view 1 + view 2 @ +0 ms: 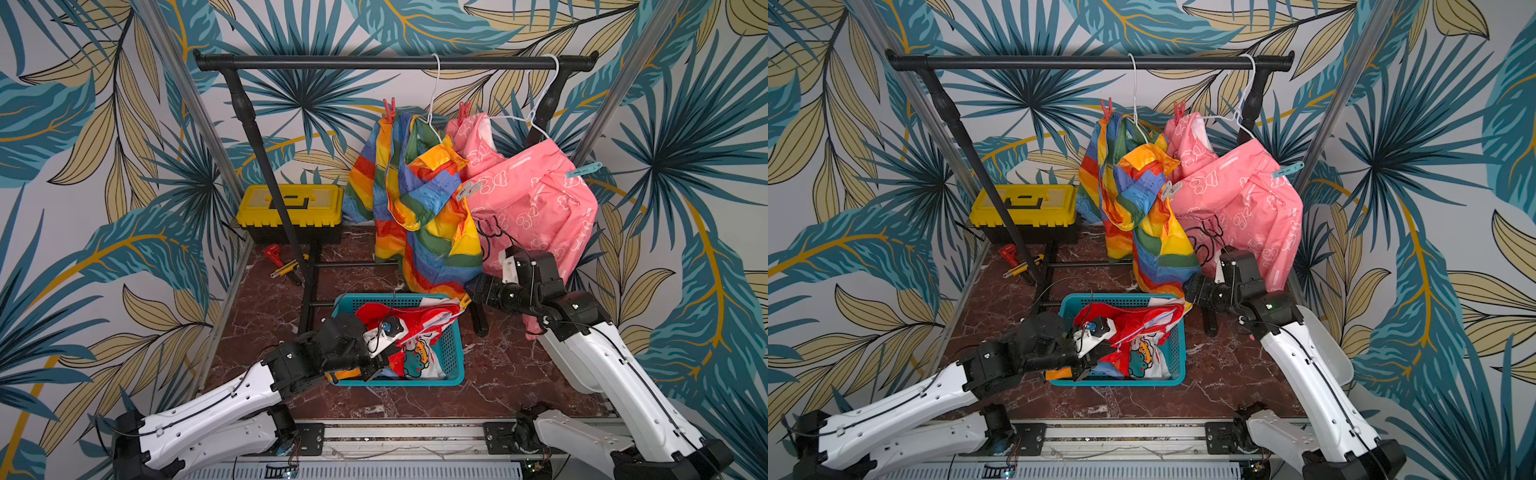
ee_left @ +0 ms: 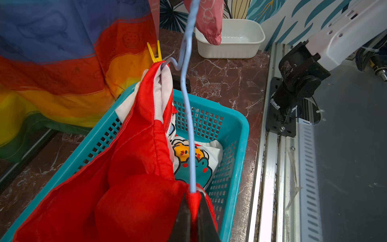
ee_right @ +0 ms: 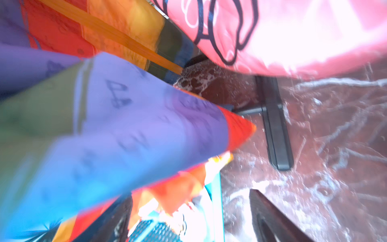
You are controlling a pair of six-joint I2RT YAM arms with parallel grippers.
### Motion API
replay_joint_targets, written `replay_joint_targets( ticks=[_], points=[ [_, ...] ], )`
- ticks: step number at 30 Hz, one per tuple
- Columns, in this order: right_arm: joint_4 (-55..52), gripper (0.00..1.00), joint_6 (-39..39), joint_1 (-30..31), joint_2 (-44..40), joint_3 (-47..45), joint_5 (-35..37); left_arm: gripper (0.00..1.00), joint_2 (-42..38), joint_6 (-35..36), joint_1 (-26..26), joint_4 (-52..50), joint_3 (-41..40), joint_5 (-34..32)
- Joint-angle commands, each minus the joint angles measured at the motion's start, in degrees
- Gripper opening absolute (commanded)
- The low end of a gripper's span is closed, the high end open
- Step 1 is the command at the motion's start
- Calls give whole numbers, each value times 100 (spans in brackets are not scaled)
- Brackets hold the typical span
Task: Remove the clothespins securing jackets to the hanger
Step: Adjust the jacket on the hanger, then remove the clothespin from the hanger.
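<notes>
The red jacket [image 1: 419,318] with white lining lies over the teal basket [image 1: 456,365] on a pale blue hanger [image 2: 185,100]. My left gripper [image 2: 193,194] is shut on the red jacket's fabric where the hanger wire meets it. A yellow clothespin [image 2: 155,55] pins the jacket's far end to the hanger. My right gripper [image 1: 471,291] is open just beside the yellow clothespin [image 1: 464,302]; its wrist view is blurred. The rainbow jacket [image 1: 419,208] and pink jacket [image 1: 528,195] hang from the black rail [image 1: 374,63] with red-pink clothespins [image 1: 389,109], a grey one [image 1: 469,189] and a light blue one [image 1: 584,169].
A yellow toolbox [image 1: 291,208] stands at the back left with a red wrench [image 1: 274,252] in front of it. The rack's black foot [image 1: 480,324] sits right of the basket. A white tub [image 2: 230,39] stands by the right wall.
</notes>
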Motion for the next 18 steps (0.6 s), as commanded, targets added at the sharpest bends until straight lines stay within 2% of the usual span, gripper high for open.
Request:
replay_joint_targets(
  ticks=[1,8,13,18],
  points=[
    [-660,78,233,0,-25,-154,29,0,81,148,-183,166,86,-395],
    [-607,69,434,0,365,-193,13,0,53,484,-761,167,34,-1086],
    [-418,68,516,-1,880,12,141,0,238,689,-1206,167,34,-1697],
    [-444,62,529,0,1504,309,252,0,205,612,-1238,186,60,-1685]
  ],
)
